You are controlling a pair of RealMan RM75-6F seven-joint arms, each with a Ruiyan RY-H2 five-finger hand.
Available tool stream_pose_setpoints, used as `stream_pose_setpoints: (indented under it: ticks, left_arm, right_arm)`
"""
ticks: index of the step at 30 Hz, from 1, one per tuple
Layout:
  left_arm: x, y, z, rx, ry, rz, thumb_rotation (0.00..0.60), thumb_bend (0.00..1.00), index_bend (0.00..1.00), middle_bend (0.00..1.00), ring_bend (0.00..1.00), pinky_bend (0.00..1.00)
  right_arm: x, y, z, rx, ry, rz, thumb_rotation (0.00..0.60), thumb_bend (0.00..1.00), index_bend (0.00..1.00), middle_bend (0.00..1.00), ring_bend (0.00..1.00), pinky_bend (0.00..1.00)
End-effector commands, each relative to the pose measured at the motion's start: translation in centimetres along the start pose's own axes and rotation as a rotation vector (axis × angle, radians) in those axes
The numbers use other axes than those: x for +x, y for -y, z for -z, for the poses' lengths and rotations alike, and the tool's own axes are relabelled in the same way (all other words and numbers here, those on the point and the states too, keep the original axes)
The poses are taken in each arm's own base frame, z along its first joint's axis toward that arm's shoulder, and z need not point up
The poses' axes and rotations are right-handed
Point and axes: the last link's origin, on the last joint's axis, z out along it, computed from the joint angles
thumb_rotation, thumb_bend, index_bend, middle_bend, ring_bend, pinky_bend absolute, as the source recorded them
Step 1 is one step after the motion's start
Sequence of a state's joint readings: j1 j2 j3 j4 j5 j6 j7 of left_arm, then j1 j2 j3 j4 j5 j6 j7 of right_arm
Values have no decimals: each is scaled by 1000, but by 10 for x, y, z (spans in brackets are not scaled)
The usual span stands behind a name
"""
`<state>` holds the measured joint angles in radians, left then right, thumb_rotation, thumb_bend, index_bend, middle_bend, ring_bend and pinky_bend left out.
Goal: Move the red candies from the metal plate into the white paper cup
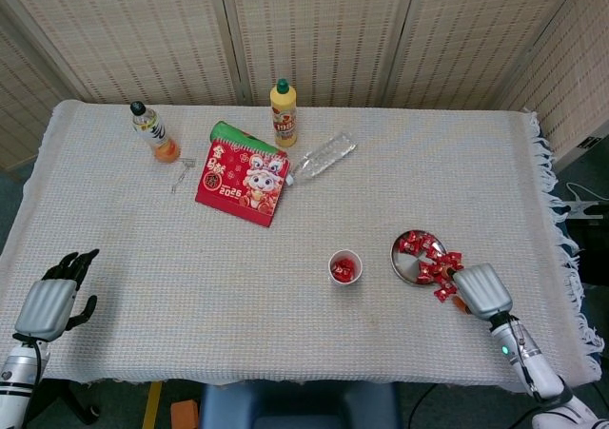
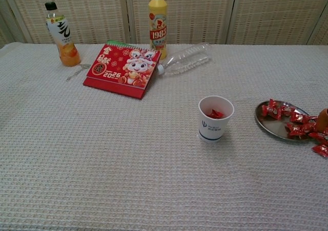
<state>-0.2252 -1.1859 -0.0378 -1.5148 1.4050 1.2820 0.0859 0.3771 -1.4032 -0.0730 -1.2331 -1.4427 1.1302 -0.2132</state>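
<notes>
Table (image 1: 114,191) w/ a woven cream cloth fills both views, wicker screens behind. Red 2026 calendar (image 1: 242,180) lies flat toward the back, a clear plastic bottle (image 1: 324,155) on its side touching its right corner, yellow bottle (image 1: 284,112) upright just behind, orange drink bottle (image 1: 154,133) upright off to the left. Right hand (image 1: 481,290) sits at the near-right edge of the metal plate (image 1: 407,258), back of the hand up, fingers hidden under it from the head view; chest view catches only an orange fingertip (image 2: 322,120) over the plate rim, so can't tell if it's gripping anything. Left hand (image 1: 52,299) way over at the near-left table edge, well apart from everything, fingers spread, holding nothing. White paper cup (image 1: 345,266) upright just left of the plate, a few red pieces already inside. Red candies (image 2: 297,119) mostly piled on the plate's right half, a couple spilled onto the cloth beside the rim.
</notes>
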Motion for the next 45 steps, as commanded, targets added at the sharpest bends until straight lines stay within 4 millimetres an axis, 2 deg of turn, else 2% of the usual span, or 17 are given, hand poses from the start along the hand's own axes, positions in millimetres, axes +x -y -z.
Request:
stream_pose_setpoints:
  ticks: [1,14,25,29,32,37,40,45]
  left_arm:
    - [0,0,0,0,0,1,600,461,0,106,72,233]
    - [1,1,0,1,-2,3,600,461,0,106,72,233]
    - [2,2,0,0,-5,5,600,460,0,106,72,233]
    - [2,2,1,-2,-6,5,600,461,0,106,72,232]
    - [1,2,1,0,-6,5,600,461,0,106,72,233]
    - [1,2,0,1,-2,5,600,460,0,106,72,233]
    - [0,2,-1,4,2,4,600,461,0,106,72,234]
    - [1,3,-1,6,-2,5,600,461,0,106,71,233]
  right_arm:
    - [0,1,-2,1,-1,0,600,201,392,1000,956,1000]
    - [-2,8,-10,11,-18,25,600,217,450,1000,956,1000]
    - [-2,11,-13,10,-10,36,600,448,518,1000,956,1000]
    - [4,11,-12,18,-29,13,600,453,534,1000,956,1000]
    - [14,14,-11,30,-53,-46,600,453,533,1000,956,1000]
    - [42,24,-15,73,-118,-160,600,453,524,1000,956,1000]
    - [66,38,-23,128,-169,-233,600,453,521,1000,956,1000]
    - [101,67,-38,222,-247,-245,600,453,517,1000,956,1000]
